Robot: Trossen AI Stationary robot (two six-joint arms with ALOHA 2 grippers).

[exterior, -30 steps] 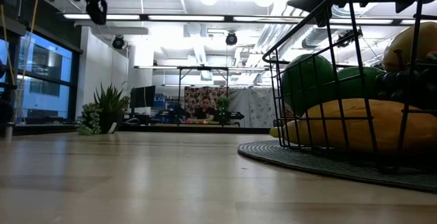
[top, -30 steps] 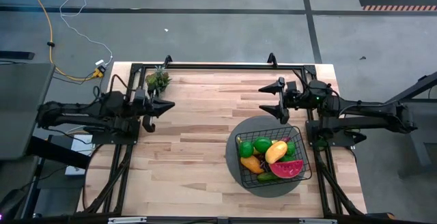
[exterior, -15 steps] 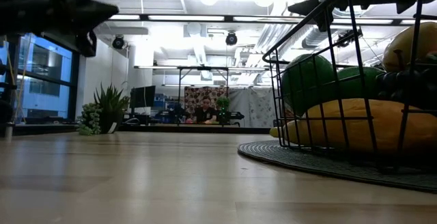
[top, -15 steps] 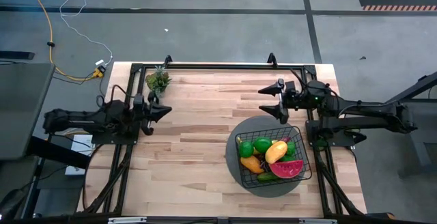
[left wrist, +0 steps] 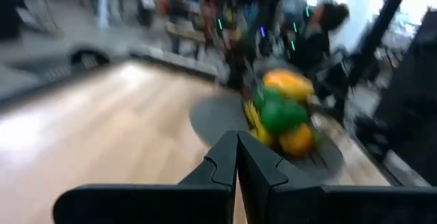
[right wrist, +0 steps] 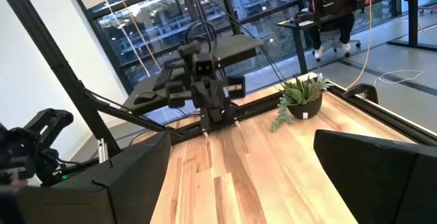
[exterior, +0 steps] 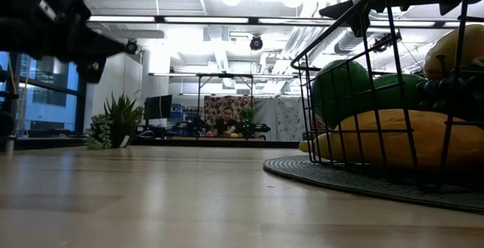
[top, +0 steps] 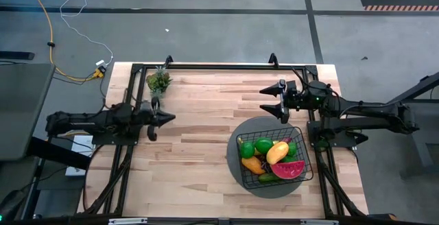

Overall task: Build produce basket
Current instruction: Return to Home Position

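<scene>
The black wire-mesh basket (top: 297,151) stands on a round grey mat (top: 241,130) at the table's right near part. Toy produce fills it: green limes (top: 263,145), an orange mango (top: 277,152), a watermelon slice (top: 291,169). The low view shows the basket (exterior: 378,59) close up at the right, and the left wrist view shows the basket (left wrist: 281,111) just beyond the fingers. My left gripper (top: 169,117) hovers shut over the table's left side, pointing right; its fingertips (left wrist: 237,143) are closed together. My right gripper (top: 263,101) hovers open, just beyond the basket's far side, pointing left.
A small potted plant (top: 158,81) stands at the far left corner; the right wrist view shows the plant (right wrist: 299,93) too. A black frame (top: 219,65) runs along the far edge. Bare wood (top: 199,149) lies between my left gripper and the mat. A person sits far behind the table (exterior: 228,119).
My left arm has come down lower over the table, its gripper shifting a little toward the near edge. The right arm, the basket and the produce have kept still.
</scene>
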